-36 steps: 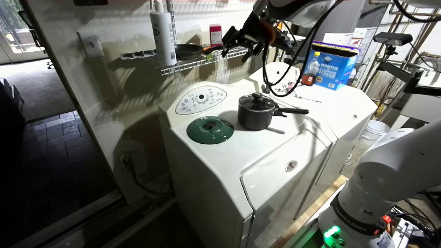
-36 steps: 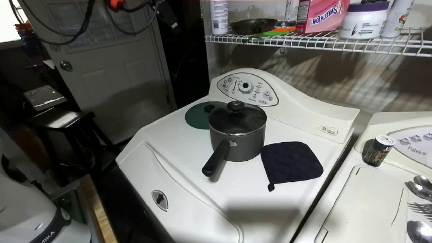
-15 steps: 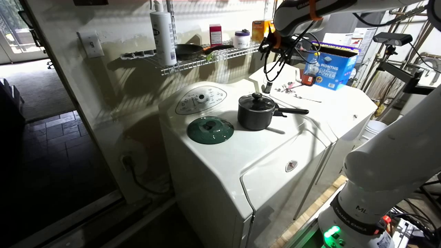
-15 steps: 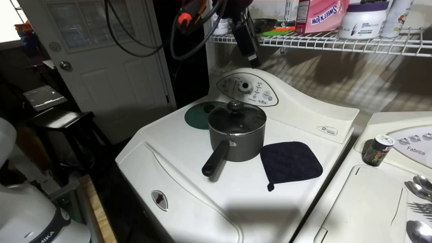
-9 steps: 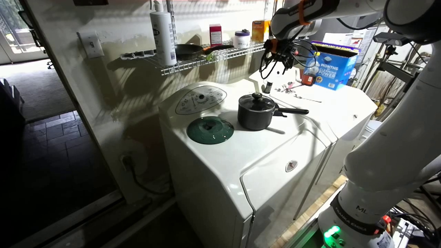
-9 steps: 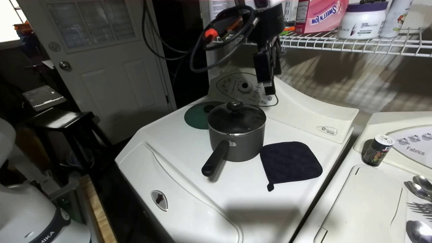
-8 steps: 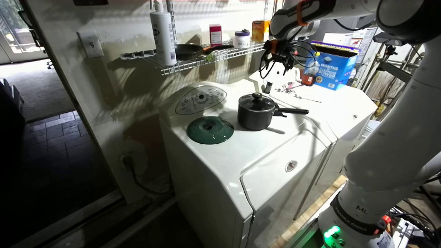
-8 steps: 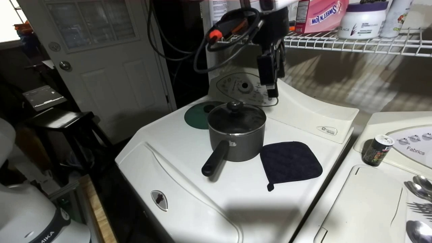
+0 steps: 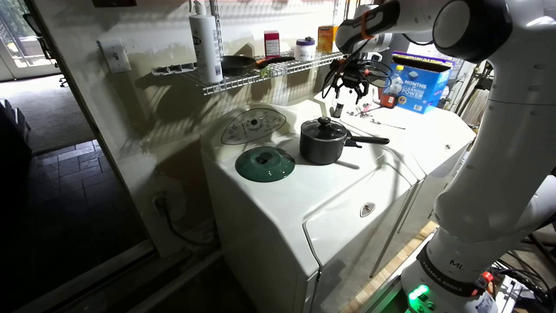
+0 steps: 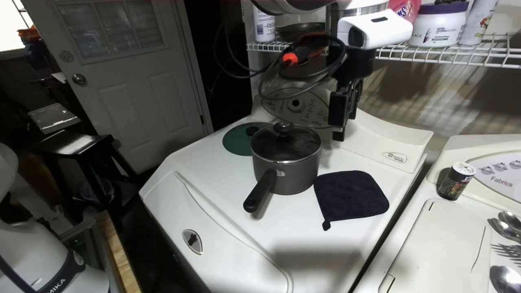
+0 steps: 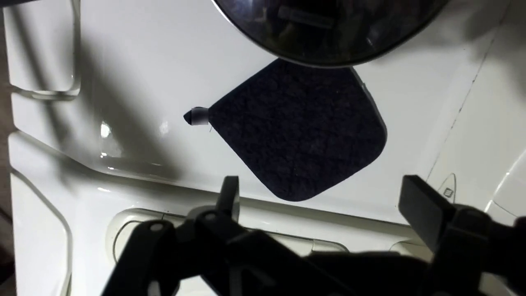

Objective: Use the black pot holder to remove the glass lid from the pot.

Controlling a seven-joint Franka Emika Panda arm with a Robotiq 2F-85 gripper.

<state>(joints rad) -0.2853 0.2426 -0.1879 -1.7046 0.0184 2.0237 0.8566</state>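
Spread wide and empty, the pincer (image 11: 321, 191) hangs near the black pot holder (image 11: 298, 131)

In the wrist view the picture's upper edge cuts off the glass lid (image 11: 328, 33), which hides one corner of the black pot holder (image 11: 298, 131); part of its loop (image 11: 197, 116) is smeared. The gripper (image 11: 322, 201) is blurred and cropped by the lower edge. In an exterior view the pot (image 9: 321, 150) hides nearly all of the pot holder. Near a side edge of the white appliance (image 10: 228, 175), in an exterior view, the pot covers part of a dark green disc (image 10: 239, 140). At the rear edge, lettering on the dial panel (image 9: 254, 126) is too small to read.
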